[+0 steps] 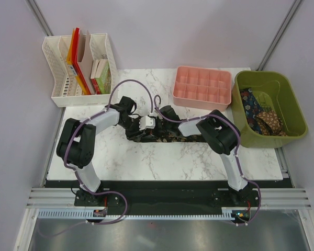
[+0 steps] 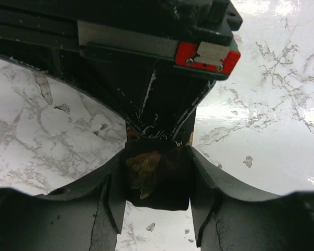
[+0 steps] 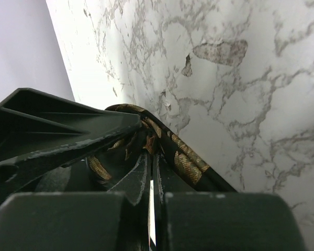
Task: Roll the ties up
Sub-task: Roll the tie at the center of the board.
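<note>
Left pincer (image 2: 157,183) grips tie (image 1: 172,139); tie lies lengthwise left-right on table (image 1: 162,162).

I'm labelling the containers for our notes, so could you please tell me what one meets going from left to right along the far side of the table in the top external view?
white file rack holding books → pink divided tray → olive-green bin with ties in it
</note>
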`<state>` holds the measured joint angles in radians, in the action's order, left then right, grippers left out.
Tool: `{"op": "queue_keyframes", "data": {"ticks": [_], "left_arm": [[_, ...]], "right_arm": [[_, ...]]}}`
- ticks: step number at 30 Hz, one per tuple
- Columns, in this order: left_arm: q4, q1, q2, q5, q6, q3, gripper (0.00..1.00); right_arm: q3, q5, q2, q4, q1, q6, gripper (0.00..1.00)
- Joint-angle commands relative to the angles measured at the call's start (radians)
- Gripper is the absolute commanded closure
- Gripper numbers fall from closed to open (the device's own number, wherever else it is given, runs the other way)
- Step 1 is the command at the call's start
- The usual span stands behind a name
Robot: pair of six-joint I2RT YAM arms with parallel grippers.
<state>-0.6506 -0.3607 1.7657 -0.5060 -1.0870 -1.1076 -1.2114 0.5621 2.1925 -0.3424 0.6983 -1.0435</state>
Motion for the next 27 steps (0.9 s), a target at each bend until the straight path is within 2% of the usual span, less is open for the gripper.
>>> {"op": "queue_keyframes", "data": {"ticks": [1, 3, 4, 9, 17, 23, 27], "left_arm": [[0.026, -0.026, 0.024, -0.023, 0.033, 0.008, 0.48], [0.025, -0.027, 0.034, 0.003, 0.035, 0.011, 0.55], [0.023, -0.027, 0.035, 0.014, 0.030, 0.015, 0.63], [-0.004, -0.026, 0.023, 0.069, -0.039, 0.077, 0.73], [0.002, -0.017, 0.020, 0.057, -0.044, 0.112, 0.80], [0.000, -0.012, 0.021, 0.073, -0.050, 0.106, 0.85], [-0.006, -0.001, 0.023, 0.090, -0.077, 0.107, 0.86]], "right_arm": [[0.029, -0.013, -0.005, 0.002, 0.024, -0.016, 1.00], [0.029, -0.002, -0.005, -0.009, 0.023, -0.023, 0.99], [0.024, 0.004, -0.008, -0.009, 0.024, -0.023, 0.97], [0.004, 0.035, -0.049, 0.049, 0.000, 0.022, 0.84], [-0.028, 0.081, -0.157, 0.160, -0.063, 0.125, 0.71], [-0.022, 0.076, -0.221, 0.281, -0.120, 0.206, 0.71], [-0.057, 0.021, -0.228, 0.434, -0.144, 0.321, 0.71]]}}
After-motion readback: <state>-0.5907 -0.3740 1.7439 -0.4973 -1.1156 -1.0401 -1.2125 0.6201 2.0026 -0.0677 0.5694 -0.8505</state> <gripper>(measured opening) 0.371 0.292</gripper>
